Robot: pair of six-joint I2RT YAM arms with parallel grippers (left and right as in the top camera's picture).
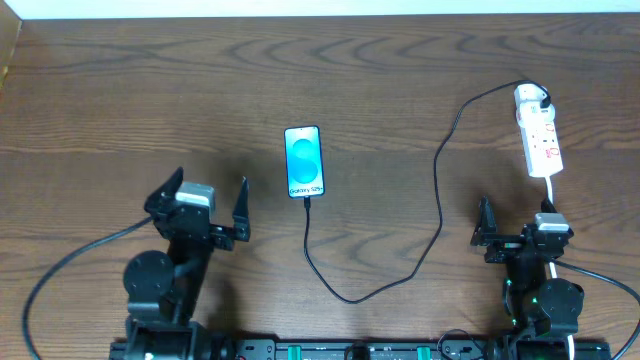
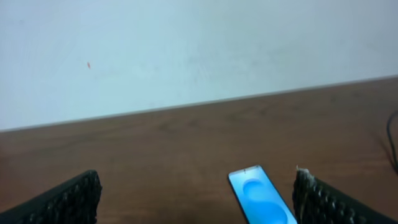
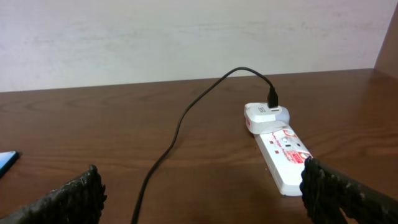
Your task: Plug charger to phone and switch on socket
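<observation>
Charger, thin black cable [image 1: 438,190], likely limp and light, trailing over brown wooden worktop [image 1: 120,100] from blue-screened phone [image 1: 304,160] to white power strip [image 1: 543,145]; best pinched at stiffer plug tip [image 1: 307,202]; left end effector [image 1: 212,180] and right end effector [image 1: 517,215] both spread, empty.

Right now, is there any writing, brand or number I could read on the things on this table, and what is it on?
"Galaxy S25": small white text at the bottom of the phone's blue screen, just legible from overhead.
Red marks on the white socket: too blurred to read.
Small dark mark on the white adapter at the socket's end: too small to read.
Nothing else carries readable text.
</observation>
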